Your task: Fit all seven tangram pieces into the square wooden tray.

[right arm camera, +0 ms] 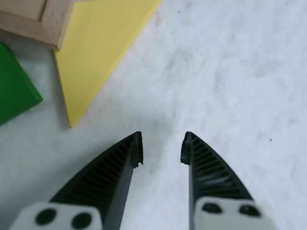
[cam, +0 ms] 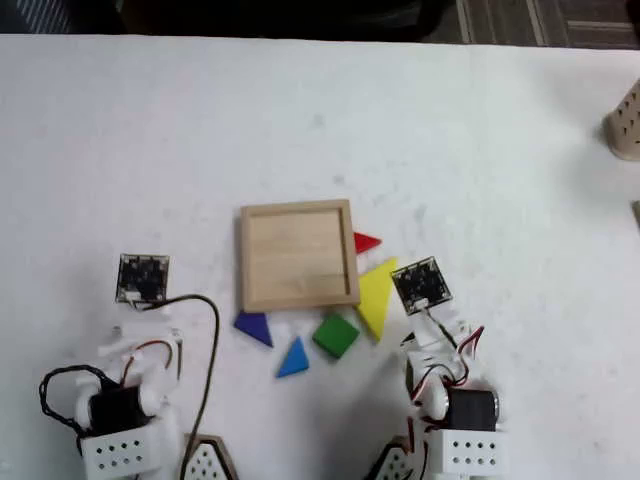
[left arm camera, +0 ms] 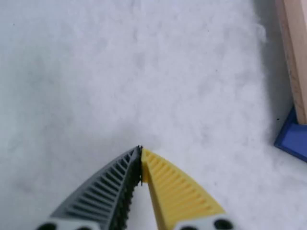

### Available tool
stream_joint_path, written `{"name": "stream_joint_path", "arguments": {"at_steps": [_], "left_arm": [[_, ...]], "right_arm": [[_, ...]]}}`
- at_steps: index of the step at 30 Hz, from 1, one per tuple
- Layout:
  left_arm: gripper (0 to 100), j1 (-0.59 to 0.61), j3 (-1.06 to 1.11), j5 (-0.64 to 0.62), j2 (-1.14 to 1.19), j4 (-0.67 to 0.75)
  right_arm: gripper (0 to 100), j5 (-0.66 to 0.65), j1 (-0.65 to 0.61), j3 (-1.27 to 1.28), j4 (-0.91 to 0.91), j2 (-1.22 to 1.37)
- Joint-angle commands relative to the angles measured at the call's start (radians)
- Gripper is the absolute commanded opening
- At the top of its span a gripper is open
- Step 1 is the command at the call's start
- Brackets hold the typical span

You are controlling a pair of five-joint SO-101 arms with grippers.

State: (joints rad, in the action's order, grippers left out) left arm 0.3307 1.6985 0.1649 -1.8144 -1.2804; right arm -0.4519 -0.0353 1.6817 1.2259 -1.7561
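Left gripper [left arm camera: 140, 149]: the grey and yellow fingers [left arm camera: 175, 191] are pressed tight together, tips over bare white table [left arm camera: 120, 72]. Ahead of them and off toward the other arm there's a dark blue piece [left arm camera: 293, 139] just beside the edge of the wooden tray [left arm camera: 293, 52].

Right gripper [right arm camera: 162, 148]: its black fingers [right arm camera: 115, 167] are spread apart. Just ahead on the tray side lies the yellow triangle [right arm camera: 100, 48], right up against the tray corner, with the green square [right arm camera: 12, 91] next to it. Beyond the yellow one, a red triangle [cam: 366, 241] sits by the tray's side. A light blue triangle [cam: 293, 359] lies between the dark blue piece and the green square.
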Motion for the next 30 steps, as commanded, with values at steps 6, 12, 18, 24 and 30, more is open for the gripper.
{"name": "stream_joint_path", "arguments": {"at_steps": [6, 12, 18, 24, 30], "left_arm": [[2, 0.008, -0.006, -0.012, -0.01, -0.008], [2, 0.007, -0.006, -0.012, -0.01, -0.008], [2, 0.007, -0.006, -0.012, -0.01, -0.008], [2, 0.007, -0.021, -0.012, -0.01, 0.005], [2, 0.007, -0.087, -0.012, -0.01, 0.031]], "right_arm": [[13.9, -0.008, -0.01, 0.012, -0.008, 0.01], [13.9, 0.0, -0.015, 0.012, -0.013, 0.01], [13.9, -0.008, -0.056, 0.012, -0.01, 0.01], [13.9, -0.008, -0.071, 0.012, -0.008, 0.01], [14.0, -0.008, -0.061, 0.012, -0.007, 0.01]]}}
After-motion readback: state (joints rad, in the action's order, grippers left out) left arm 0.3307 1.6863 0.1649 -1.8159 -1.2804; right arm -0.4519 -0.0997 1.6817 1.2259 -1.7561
